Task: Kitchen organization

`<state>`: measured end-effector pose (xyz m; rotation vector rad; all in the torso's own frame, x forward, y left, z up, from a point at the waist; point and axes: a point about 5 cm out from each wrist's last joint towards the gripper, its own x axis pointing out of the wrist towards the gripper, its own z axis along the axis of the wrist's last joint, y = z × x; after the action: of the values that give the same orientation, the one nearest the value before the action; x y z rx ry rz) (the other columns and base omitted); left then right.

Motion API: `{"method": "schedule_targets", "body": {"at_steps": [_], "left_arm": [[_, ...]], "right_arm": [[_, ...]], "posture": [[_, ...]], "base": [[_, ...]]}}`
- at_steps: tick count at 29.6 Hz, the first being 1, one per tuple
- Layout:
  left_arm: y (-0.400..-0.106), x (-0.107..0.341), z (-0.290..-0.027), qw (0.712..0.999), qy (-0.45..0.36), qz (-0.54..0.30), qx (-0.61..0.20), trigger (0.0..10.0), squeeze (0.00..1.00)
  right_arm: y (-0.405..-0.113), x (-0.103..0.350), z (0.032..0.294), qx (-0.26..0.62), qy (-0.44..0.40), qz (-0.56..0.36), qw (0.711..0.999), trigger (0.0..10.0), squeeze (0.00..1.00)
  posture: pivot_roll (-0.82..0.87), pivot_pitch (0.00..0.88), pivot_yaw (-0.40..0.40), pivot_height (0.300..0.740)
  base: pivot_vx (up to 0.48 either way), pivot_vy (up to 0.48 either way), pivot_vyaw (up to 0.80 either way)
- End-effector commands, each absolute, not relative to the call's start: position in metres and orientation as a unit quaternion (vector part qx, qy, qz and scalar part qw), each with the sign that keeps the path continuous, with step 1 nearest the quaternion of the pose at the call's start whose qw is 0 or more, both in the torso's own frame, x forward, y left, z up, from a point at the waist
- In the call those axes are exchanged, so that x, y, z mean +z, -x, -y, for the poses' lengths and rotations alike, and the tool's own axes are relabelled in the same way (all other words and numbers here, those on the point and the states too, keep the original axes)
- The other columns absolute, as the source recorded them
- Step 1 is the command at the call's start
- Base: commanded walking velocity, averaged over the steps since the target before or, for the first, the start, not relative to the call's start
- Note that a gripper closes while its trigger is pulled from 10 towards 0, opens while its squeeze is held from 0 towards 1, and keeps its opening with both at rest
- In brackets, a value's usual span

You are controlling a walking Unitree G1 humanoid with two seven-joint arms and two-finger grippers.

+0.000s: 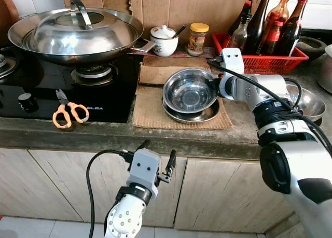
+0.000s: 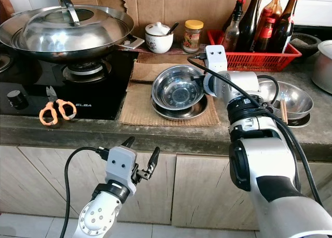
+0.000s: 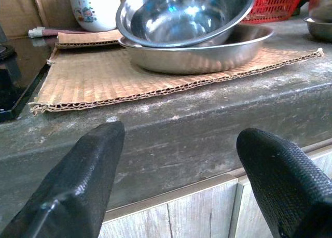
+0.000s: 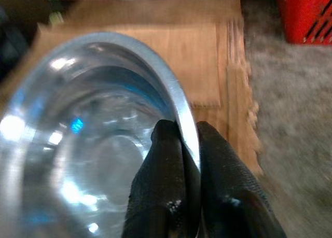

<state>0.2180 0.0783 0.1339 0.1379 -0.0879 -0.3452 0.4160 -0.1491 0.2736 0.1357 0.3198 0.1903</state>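
Observation:
A steel bowl (image 1: 189,90) sits tilted on a shallow steel plate (image 1: 199,115) on a cardboard mat (image 1: 150,111) on the counter. My right gripper (image 4: 185,144) is shut on the bowl's right rim, one finger inside and one outside; in the left eye view it (image 1: 215,85) reaches in from the right. Below the counter's front edge, my left gripper (image 1: 155,157) hangs open with nothing between its fingers (image 3: 83,181), facing the cabinet front. Another steel bowl (image 1: 310,103) rests at the far right.
A lidded wok (image 1: 75,33) stands on the black stove (image 1: 67,93), with orange-handled scissors (image 1: 67,112) at its front. A white sugar pot (image 1: 164,40), a jar (image 1: 197,38) and a red basket of bottles (image 1: 259,59) line the back wall.

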Motion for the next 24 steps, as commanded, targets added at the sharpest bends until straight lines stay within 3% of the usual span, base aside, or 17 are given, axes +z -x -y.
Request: {"method": "schedule_targets", "body": {"at_steps": [1, 6, 16, 21, 24], "left_arm": [[-0.219, 0.133, -0.078, 0.982, -0.068, 0.044, -0.170, 10.0, 0.00], [-0.219, 0.133, -0.079, 0.982, -0.068, 0.044, -0.168, 10.0, 0.00], [-0.220, 0.132, -0.079, 0.983, -0.068, 0.043, -0.168, 10.0, 0.00], [-0.220, 0.131, -0.081, 0.984, -0.064, 0.041, -0.162, 10.0, 0.00], [-0.220, 0.131, -0.082, 0.984, -0.064, 0.042, -0.161, 10.0, 0.00]], "right_arm": [[-0.416, 0.277, 0.150, 0.087, -0.101, -0.133, 0.982, 0.0, 0.00], [-0.414, 0.286, 0.157, 0.071, -0.194, -0.058, 0.977, 0.0, 0.00], [-0.400, 0.275, 0.177, 0.027, -0.281, 0.019, 0.959, 0.0, 0.00], [-0.372, 0.286, 0.166, 0.068, -0.244, 0.132, 0.958, 0.0, 0.00], [-0.361, 0.285, 0.164, 0.063, -0.227, 0.152, 0.960, 0.0, 0.00]], "posture": [[0.04, 0.056, -0.072, 0.740], [0.04, 0.052, -0.070, 0.740], [0.05, 0.038, -0.066, 0.740], [0.05, 0.023, -0.062, 0.740], [0.05, 0.020, -0.060, 0.740]], "base": [[0.000, 0.000, 0.00], [0.000, 0.000, 0.00], [0.000, 0.000, 0.00], [0.000, 0.000, 0.00], [0.000, 0.000, 0.00]]}}
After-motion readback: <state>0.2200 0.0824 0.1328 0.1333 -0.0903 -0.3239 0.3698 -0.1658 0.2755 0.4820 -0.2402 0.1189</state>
